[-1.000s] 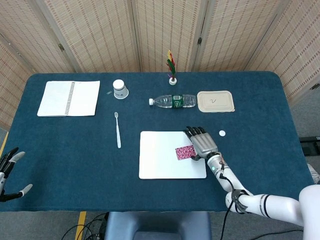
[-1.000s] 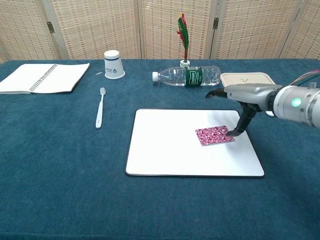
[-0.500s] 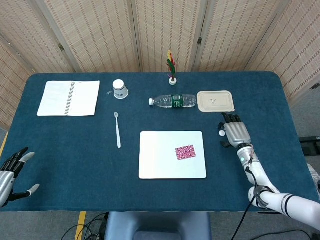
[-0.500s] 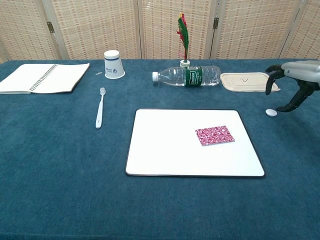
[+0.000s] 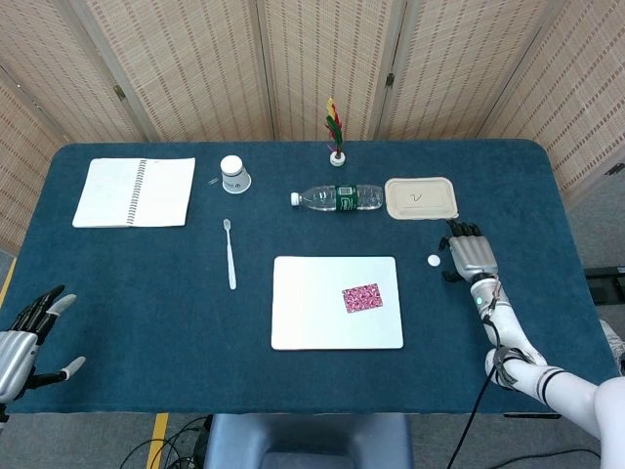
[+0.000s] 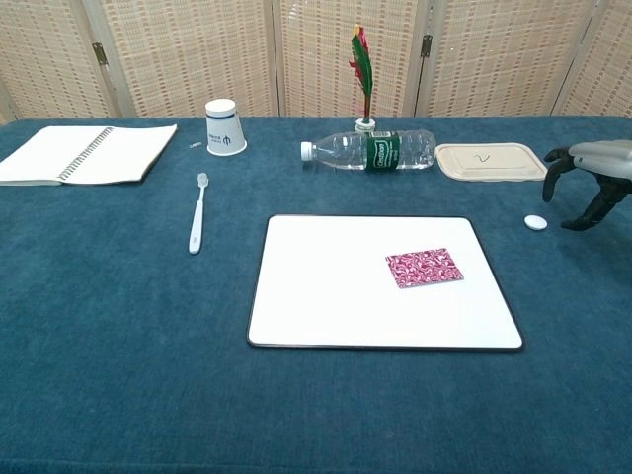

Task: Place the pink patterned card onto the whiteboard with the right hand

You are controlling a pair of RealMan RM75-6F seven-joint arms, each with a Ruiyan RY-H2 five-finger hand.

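Card: the pink patterned card [image 6: 424, 268] lies flat on the whiteboard [image 6: 326, 296], in its right part, free of any grip.
Right robot hand: the right robot hand [image 5: 471, 254] holds nothing, fingers loosely apart, right of the board beside a small white disc [image 6: 534, 222].
Left robot hand: the left robot hand [image 5: 24, 335] is open, at the near left counter edge.
Risk: the placing looks done; a careless sweep of the right arm over the counter [image 5: 146, 293] could knock the disc or push the card off.
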